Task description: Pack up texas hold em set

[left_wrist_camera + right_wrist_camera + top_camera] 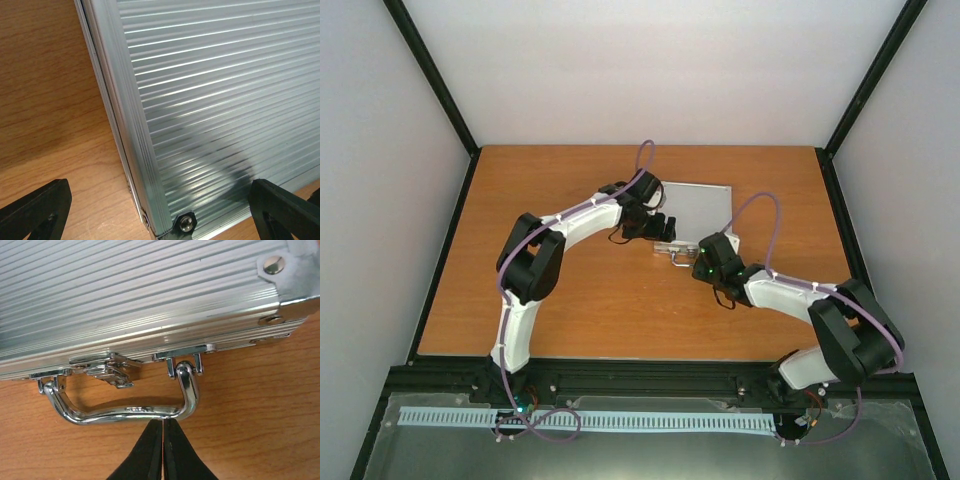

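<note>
The texas hold em set shows only as a closed silver ribbed case (698, 208) lying flat on the wooden table; its contents are hidden inside. My left gripper (662, 228) hangs open over the case's near left corner (165, 220), one black finger (37, 210) over the table and the other finger (285, 210) over the lid. The chrome handle (125, 412) lies flat on the table at the case's front, beside a latch (107, 371). My right gripper (163, 422) is shut, its tips pressed together right against the handle's bar, with nothing between them.
The wooden table (570, 300) is boxed in by white walls and black frame posts (430, 75). A black rail (640, 375) with a white slotted strip (580, 420) runs along the near edge by the arm bases.
</note>
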Motion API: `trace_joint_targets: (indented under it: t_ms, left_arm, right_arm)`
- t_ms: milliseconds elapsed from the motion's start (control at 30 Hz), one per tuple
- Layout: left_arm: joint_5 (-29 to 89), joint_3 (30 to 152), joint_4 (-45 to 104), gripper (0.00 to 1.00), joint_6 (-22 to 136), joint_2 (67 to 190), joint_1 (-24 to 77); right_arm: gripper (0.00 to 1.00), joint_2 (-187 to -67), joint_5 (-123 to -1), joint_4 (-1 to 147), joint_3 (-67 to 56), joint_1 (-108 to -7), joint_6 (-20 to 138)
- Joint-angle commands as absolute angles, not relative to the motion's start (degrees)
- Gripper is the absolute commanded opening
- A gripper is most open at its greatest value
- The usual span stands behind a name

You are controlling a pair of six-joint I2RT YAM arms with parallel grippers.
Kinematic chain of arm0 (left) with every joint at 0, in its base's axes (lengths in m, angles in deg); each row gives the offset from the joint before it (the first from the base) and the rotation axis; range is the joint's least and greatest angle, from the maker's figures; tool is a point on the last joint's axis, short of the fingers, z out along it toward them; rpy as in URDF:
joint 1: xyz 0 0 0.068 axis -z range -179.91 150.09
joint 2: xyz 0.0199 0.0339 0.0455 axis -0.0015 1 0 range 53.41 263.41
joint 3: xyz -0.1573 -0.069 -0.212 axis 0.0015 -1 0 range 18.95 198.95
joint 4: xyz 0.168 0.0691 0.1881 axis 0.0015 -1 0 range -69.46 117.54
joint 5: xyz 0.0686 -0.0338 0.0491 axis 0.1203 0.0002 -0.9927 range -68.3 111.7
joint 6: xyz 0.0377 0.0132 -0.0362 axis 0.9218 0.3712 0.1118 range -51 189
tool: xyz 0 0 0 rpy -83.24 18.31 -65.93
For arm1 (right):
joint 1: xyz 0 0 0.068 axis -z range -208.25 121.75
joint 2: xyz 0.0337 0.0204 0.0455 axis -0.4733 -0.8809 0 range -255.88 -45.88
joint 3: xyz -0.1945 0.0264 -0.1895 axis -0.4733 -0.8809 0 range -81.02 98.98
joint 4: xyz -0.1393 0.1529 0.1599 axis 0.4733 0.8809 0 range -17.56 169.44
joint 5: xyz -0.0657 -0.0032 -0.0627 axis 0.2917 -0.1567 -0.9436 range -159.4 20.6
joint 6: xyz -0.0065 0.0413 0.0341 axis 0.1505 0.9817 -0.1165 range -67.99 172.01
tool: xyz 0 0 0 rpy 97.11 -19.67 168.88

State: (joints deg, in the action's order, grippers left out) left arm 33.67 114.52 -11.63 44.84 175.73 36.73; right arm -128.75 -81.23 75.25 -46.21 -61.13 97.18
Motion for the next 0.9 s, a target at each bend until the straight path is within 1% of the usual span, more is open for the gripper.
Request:
trace_joint_targets:
  t_ms: [0,167,333,633,867]
  left_arm:
    - [31.0,109.7,-21.9,1.0,46.8,178.8,38.0]
    - [31.1,109.9,-21.9,1.0,46.9,178.9,37.9]
    - [31.3,110.7,-22.0,1.0,47.4,179.8,38.0]
    - [31.3,110.5,-22.1,1.0,47.6,180.6,37.9]
    - [31.4,110.3,-22.0,1.0,47.7,181.2,37.8]
  right_arm:
    - [0.03,-126.4,-80.0,77.1,-46.9,-61.4,93.2]
    - [0.03,-126.9,-70.3,71.1,-48.2,-61.4,89.9]
    - [0.03,-128.0,-66.1,64.8,-50.9,-61.4,92.0]
    - [0.03,-131.0,-66.0,57.7,-51.0,-61.4,93.4]
    - [0.03,-130.2,-67.5,58.3,-50.5,-61.4,93.6]
